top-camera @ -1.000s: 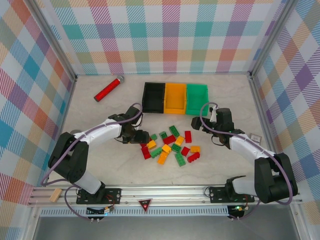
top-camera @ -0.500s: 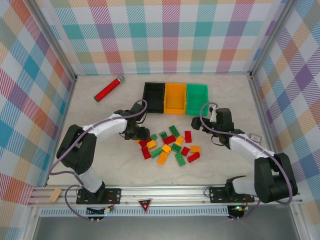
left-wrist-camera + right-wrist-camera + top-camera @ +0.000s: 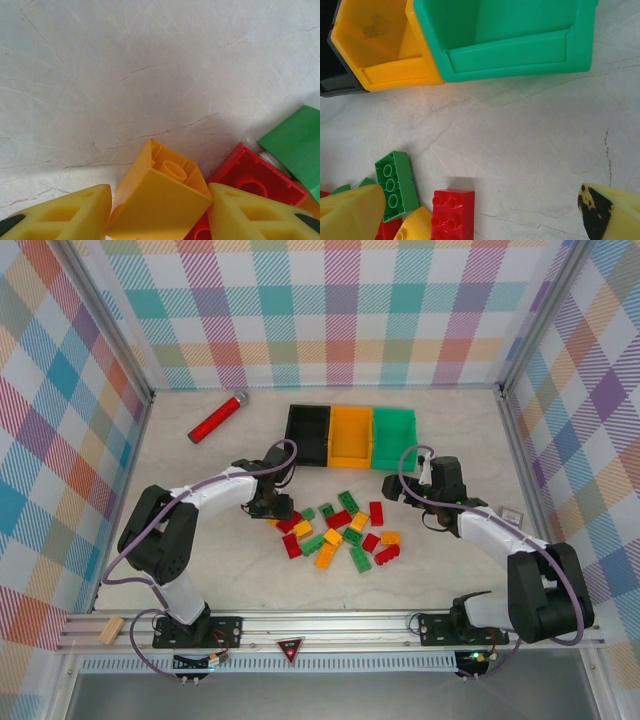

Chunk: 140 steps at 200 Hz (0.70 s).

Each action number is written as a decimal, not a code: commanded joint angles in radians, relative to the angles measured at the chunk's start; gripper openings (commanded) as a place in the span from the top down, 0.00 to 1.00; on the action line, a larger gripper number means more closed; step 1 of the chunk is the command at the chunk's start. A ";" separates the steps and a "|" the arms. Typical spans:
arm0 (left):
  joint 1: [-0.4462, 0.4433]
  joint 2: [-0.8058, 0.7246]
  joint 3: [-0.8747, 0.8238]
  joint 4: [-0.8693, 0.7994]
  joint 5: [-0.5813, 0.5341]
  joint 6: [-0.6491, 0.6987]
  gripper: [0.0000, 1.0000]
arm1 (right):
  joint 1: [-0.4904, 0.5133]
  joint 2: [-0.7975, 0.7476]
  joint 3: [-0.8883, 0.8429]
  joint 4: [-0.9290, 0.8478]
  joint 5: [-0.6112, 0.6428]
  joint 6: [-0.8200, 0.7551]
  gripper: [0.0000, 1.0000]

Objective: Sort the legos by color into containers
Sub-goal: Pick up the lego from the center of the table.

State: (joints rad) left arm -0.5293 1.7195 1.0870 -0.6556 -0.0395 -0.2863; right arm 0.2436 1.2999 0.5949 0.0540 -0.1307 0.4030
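Near the middle of the table (image 3: 200,570), the left gripper (image 3: 277,510) is closing on a yellow lego (image 3: 160,200), presumably headed for the yellow bin (image 3: 351,435), while the right gripper (image 3: 398,490) hangs wide open beside the green bin (image 3: 520,55).

The table (image 3: 150,75) looks like a matt, pale, stone-patterned sheet, veined with thin dark cracks. The green bin (image 3: 510,35) is smooth moulded plastic with a soft sheen, and the orange bin (image 3: 380,45) touching it has a dull scuff inside. The bricks (image 3: 396,185) near the green bin, like the yellow brick (image 3: 160,195), are glossy, smooth plastic.
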 commanded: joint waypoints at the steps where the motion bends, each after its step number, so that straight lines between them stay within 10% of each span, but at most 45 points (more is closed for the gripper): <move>1: -0.006 0.034 0.014 -0.047 -0.048 0.010 0.53 | 0.009 -0.009 0.023 -0.014 0.007 -0.010 0.01; 140: -0.006 -0.077 0.070 -0.045 -0.008 -0.025 0.75 | 0.009 -0.015 0.020 -0.012 0.017 -0.012 0.01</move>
State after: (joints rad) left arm -0.5297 1.7054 1.1049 -0.6567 -0.0536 -0.2970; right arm 0.2466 1.2991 0.5949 0.0483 -0.1192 0.4030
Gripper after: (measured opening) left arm 0.302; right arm 0.990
